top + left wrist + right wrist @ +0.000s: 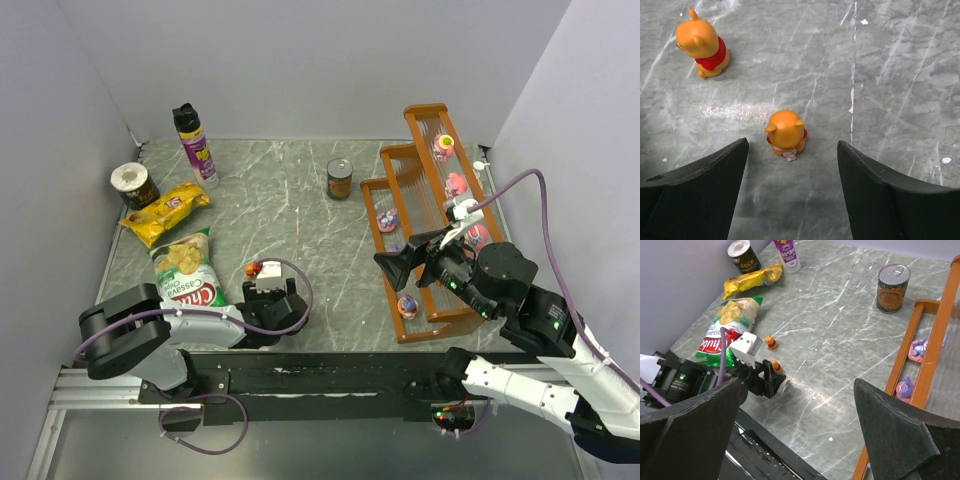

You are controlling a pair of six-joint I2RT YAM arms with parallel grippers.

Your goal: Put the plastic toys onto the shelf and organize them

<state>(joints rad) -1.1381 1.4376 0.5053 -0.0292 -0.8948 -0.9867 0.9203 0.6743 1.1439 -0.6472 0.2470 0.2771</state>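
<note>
Left wrist cam first. The left gripper (pixel 792 146) is hanging just over the grey marble-look table (pixel 900 75) with its jaws standing apart. A small orange bear figurine (pixel 785 131) in a red shirt is sitting upright right between the fingertips, touching neither as far as I can see. A second orange bear (pixel 702 44) is sitting off to the far left, well outside the jaws.

Top cam: the left arm is reaching along the near edge, just beside the green cassava chips bag (pixel 188 268). The orange-brown stepped shelf (pixel 425 115) is standing at the far right. It's carrying pink figurines (pixel 456 184) on its right-hand steps and purple figurines (pixel 387 220) on the lower left steps. The right gripper (pixel 410 258) is hovering by the shelf's near end, spread wide and holding nothing. A yellow snack bag (pixel 165 212), a spray can (pixel 196 145) and a food can (pixel 340 179) are sitting around the far half.

Right wrist cam: I'm looking out between its spread jaws at the left arm across the table, with both bears sitting in front of it. Two of the figurines are showing on the shelf's lowest step at the right.
</note>
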